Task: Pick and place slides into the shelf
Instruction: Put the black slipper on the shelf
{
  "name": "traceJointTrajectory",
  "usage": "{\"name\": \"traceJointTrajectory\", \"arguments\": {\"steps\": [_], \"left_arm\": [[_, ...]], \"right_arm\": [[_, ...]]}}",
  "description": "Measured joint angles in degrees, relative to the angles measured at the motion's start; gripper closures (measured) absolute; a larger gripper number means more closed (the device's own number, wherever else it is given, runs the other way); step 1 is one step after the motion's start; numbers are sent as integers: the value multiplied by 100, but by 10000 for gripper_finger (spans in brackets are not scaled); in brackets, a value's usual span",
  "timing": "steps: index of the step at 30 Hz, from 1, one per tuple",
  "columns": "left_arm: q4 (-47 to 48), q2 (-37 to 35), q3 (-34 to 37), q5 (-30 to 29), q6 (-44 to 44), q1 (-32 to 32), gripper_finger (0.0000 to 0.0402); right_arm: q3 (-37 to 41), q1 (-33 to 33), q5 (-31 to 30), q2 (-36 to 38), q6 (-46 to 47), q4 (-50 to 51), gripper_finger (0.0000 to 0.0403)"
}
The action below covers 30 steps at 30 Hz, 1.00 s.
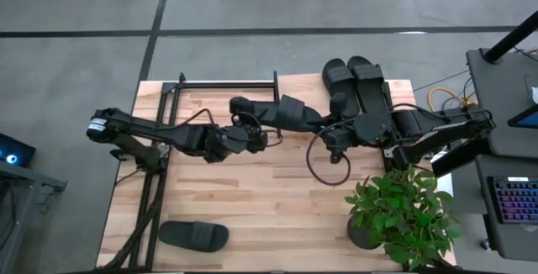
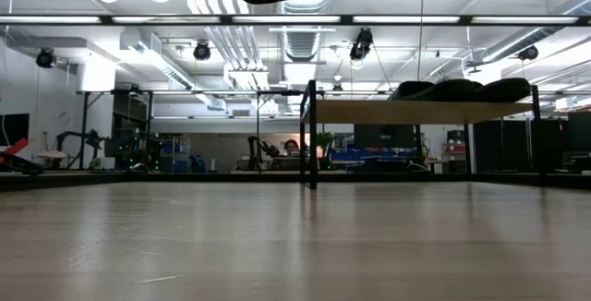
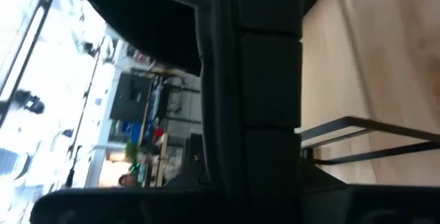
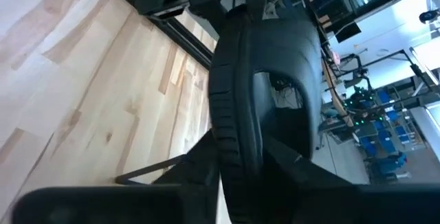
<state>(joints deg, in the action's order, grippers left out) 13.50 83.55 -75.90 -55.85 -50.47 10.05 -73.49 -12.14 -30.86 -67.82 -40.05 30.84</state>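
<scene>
**Handover slide mostly visible mid-table**

Shelf [image 1: 370, 85]: top largely covered by two slides [image 1: 353, 76]. Both arms meet mid-table over one slide [image 4: 265, 80]; right gripper [image 4: 240, 176] pinches its sole edge, left gripper [image 1: 252, 135] is clamped on its far end, contact hidden. Fourth slide [image 1: 194, 236] lies at table's near-left edge.
</scene>
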Motion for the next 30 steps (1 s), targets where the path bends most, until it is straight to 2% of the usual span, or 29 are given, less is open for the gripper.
{"name": "traceJointTrajectory", "arguments": {"steps": [5, 12, 19, 22, 30], "left_arm": [[-44, -3, 125, 441, -99, 32, 366], [-88, -12, 257, 677, -410, 35, 366], [-747, -11, 368, 1075, -954, 81, 366], [-880, -11, 383, 1397, -1021, 71, 366], [-927, -11, 389, 1690, -1041, 75, 366]], "right_arm": [[0, -201, 164, 297, 70, 285, 288], [-2, -446, 1332, 868, 78, 326, 268], [9, -433, 1279, 794, -197, 325, 276], [9, -435, 1267, 647, -399, 307, 275], [-243, -349, 1096, 178, -677, 263, 267]]}}
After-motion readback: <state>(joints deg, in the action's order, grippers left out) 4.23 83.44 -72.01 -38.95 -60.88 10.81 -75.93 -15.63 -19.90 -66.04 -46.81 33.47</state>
